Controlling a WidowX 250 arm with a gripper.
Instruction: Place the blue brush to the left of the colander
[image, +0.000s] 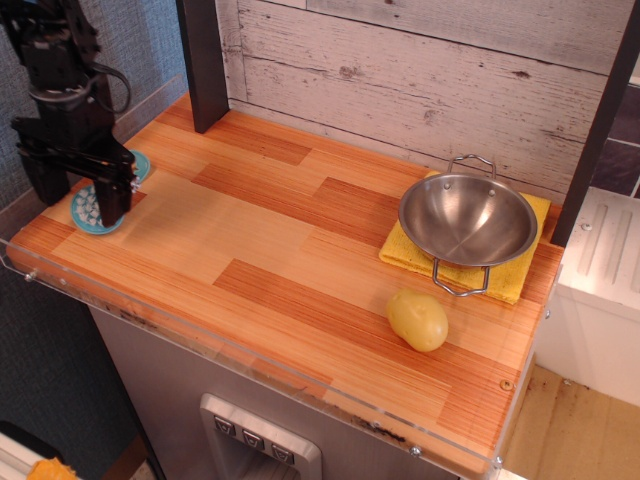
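Teal-blue plastic identifies the blue brush (93, 206), which you will find lying flat on the wooden counter (270, 260) at its far left corner, well apart from the colander (467, 222). Your gripper (80, 190) stands directly over the brush with its fingers (113, 195) spread wide either side of it, covering its middle; actual contact cannot be confirmed. Note that the colander rests on a yellow cloth (520, 275) at the counter's right end. A yellow potato (418, 320) lies just in front of the colander.
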